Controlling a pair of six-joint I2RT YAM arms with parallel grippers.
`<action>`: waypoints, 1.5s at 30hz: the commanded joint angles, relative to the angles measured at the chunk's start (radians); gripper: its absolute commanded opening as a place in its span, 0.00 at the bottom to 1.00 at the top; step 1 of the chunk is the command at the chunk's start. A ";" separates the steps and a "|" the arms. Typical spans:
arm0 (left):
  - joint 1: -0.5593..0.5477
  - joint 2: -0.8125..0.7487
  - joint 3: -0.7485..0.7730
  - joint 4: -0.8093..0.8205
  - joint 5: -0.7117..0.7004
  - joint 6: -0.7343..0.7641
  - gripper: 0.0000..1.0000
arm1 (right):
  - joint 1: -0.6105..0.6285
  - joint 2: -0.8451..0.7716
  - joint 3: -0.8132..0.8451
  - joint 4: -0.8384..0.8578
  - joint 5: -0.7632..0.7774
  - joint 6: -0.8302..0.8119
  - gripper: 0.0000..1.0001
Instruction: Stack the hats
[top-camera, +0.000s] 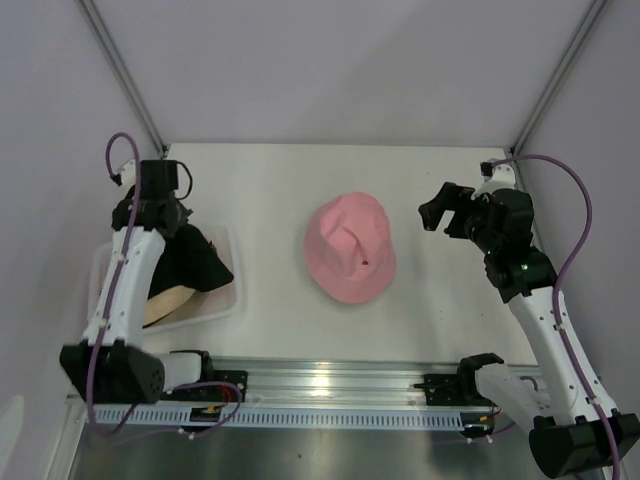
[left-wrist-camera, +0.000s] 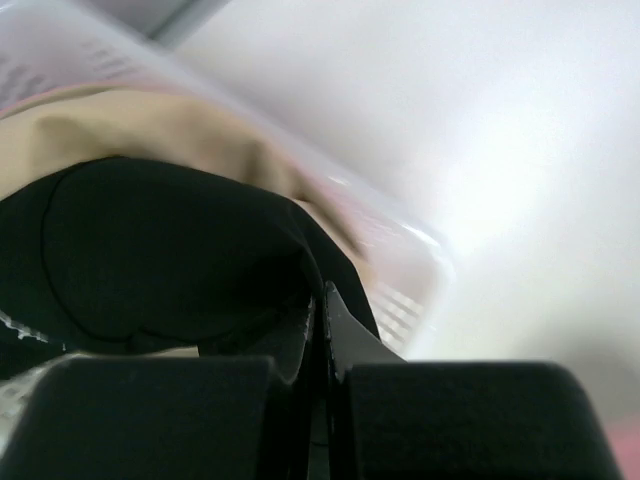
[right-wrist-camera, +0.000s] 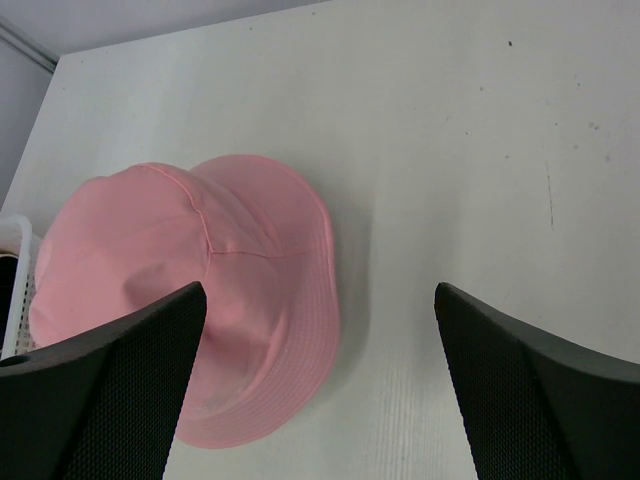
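Observation:
A pink hat (top-camera: 350, 250) lies flat near the middle of the table, also seen in the right wrist view as the pink hat (right-wrist-camera: 190, 270). In the white basket (top-camera: 236, 292) at the left, a beige hat (top-camera: 167, 304) lies under a lifted black hat. My left gripper (top-camera: 184, 226) is above the basket and is shut on the black hat (left-wrist-camera: 150, 250), with black fabric pinched between its jaws (left-wrist-camera: 325, 320); the beige hat (left-wrist-camera: 150, 125) shows behind it. My right gripper (top-camera: 441, 212) hovers open to the right of the pink hat, its jaws (right-wrist-camera: 320, 295) wide apart and holding nothing.
The basket's translucent wall (left-wrist-camera: 400, 250) runs below the left fingers. A metal rail (top-camera: 330, 385) with the arm bases lines the near edge. Grey walls close off the far side and both flanks of the table.

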 joint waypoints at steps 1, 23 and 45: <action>-0.046 -0.247 0.071 0.131 0.302 0.191 0.01 | -0.004 0.002 0.080 0.000 -0.006 -0.006 0.99; -0.658 0.133 0.667 0.594 0.974 0.214 0.01 | -0.051 -0.067 0.047 0.228 -0.384 0.394 0.99; -0.736 0.181 0.571 0.778 0.784 0.020 0.01 | 0.114 -0.229 -0.276 0.539 -0.083 1.102 0.99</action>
